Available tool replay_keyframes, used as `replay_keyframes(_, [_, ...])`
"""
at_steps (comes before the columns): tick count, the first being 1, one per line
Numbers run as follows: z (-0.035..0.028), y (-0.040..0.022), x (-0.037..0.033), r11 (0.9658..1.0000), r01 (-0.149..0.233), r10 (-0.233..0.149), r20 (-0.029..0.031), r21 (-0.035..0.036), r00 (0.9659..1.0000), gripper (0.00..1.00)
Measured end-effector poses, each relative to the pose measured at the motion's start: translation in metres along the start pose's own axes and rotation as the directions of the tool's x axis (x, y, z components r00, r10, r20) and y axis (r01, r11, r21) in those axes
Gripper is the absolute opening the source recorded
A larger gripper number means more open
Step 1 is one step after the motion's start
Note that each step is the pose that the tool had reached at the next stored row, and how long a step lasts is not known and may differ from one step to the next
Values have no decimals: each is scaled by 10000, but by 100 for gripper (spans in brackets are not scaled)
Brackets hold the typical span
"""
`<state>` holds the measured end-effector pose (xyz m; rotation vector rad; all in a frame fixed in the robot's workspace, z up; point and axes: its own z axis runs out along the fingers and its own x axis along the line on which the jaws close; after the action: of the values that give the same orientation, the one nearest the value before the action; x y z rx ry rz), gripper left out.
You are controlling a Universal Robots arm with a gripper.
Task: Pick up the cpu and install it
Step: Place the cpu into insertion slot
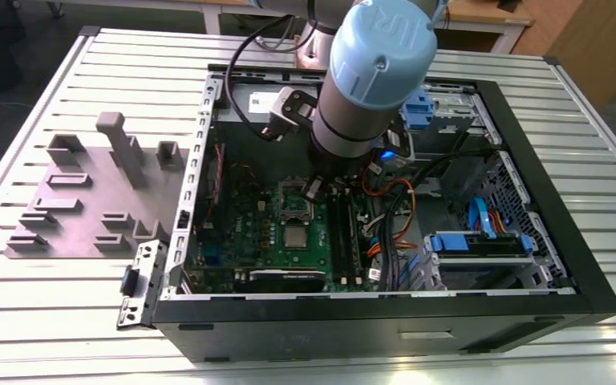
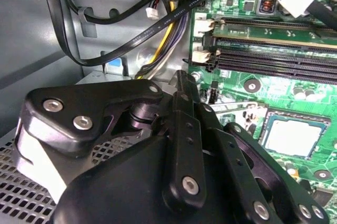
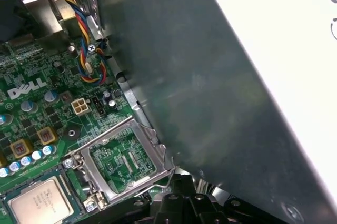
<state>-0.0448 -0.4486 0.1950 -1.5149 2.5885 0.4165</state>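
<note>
Exterior view: the arm reaches down into the open computer case [image 1: 522, 241] lying on the slatted bench [image 1: 62, 313], its end effector [image 1: 314, 188] low over the green motherboard [image 1: 254, 241]. The cpu [image 1: 295, 235] lies seated in its socket, just beside the open metal socket frame [image 3: 124, 161]. The end effector's fingers are together. A grey tray [image 1: 83, 200] sits beside the case.
</note>
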Motion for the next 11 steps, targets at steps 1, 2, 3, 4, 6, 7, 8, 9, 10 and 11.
replay_keyframes(1, [-6, 1, -1, 10000, -1, 1, -19, 11, 10000, 11])
replay_keyframes(2, [-13, 3, -3, 10000, -3, 3, -42, 24, 10000, 11])
replay_keyframes(3, [-19, 4, -5, 10000, -3, 4, -72, 42, 10000, 11])
replay_keyframes(4, [-23, 5, -6, 10000, -6, 7, -121, 71, 9999, 11])
replay_keyframes(6, [-34, 7, -8, 9999, -9, 12, -229, 131, 9997, 11])
replay_keyframes(7, [-39, 8, -9, 9999, -11, 15, -268, 153, 9996, 11])
replay_keyframes(8, [-46, 9, -11, 9998, -11, 17, -302, 173, 9995, 11])
replay_keyframes(9, [-54, 11, -12, 9998, -13, 19, -331, 189, 9995, 11])
replay_keyframes(10, [-62, 13, -13, 9998, -14, 21, -354, 202, 9994, 11])
replay_keyframes(11, [-71, 15, -16, 9998, -14, 22, -373, 213, 9993, 11])
